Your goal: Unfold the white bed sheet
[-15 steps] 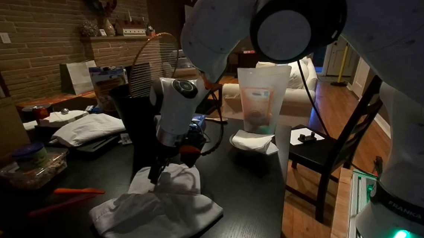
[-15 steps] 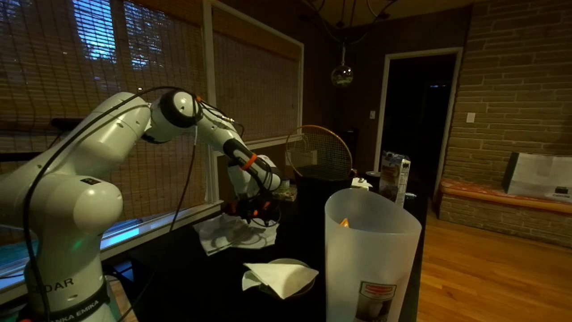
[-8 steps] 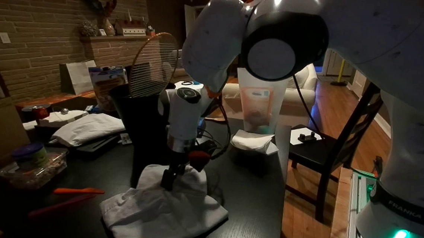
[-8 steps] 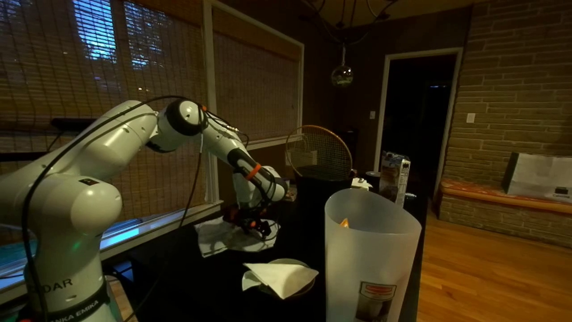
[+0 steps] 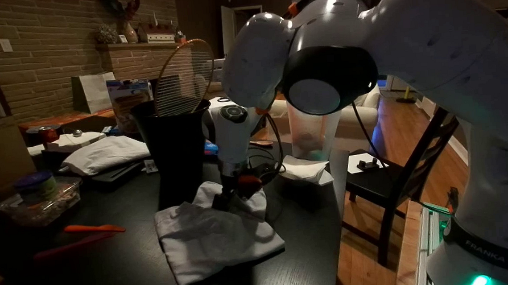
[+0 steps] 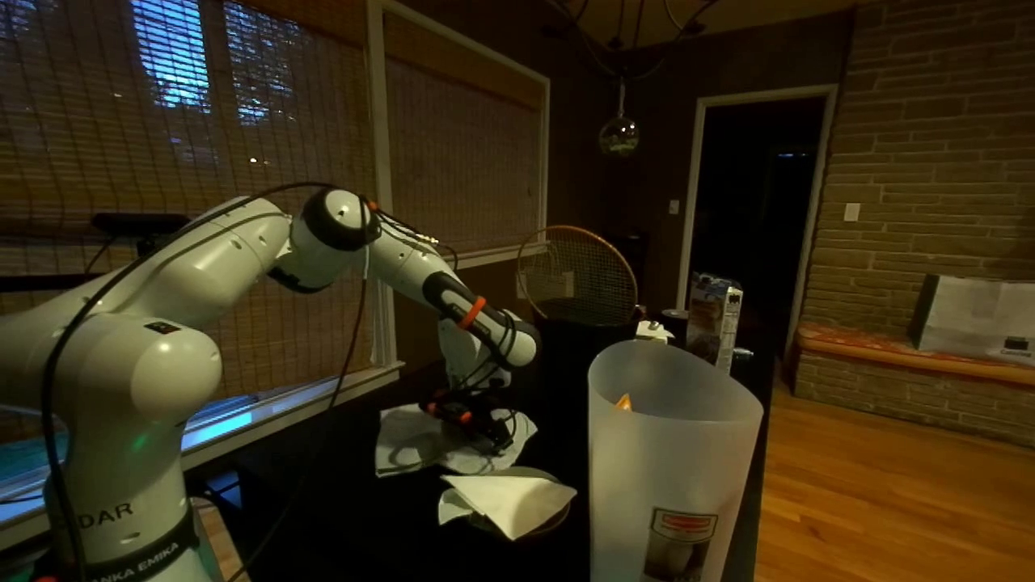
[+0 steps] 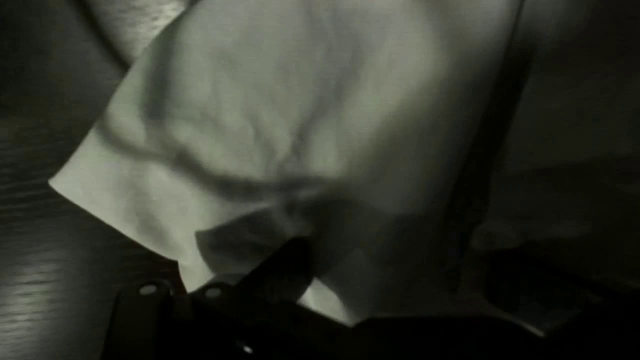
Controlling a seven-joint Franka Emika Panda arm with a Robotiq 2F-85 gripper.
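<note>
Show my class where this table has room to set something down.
The table is bare between the orange utensil and the white bed sheet, and between the sheet and the edge near the chair. Crowded: around the gripper, near the black bin and napkin.

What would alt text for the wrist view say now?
Wrinkled white bed sheet fills the middle, one corner pointing left over a dark table. A black gripper finger overlaps it from the bottom edge; shadow hides any grip.

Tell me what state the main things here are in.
White bed sheet, rumpled, partly folded
Gripper, down at the sheet; open
Racket, leaning in the black bin
Translucent bin, upright, open-topped
White napkin, folded
Lidded tub, closed
Base light, glowing green
</note>
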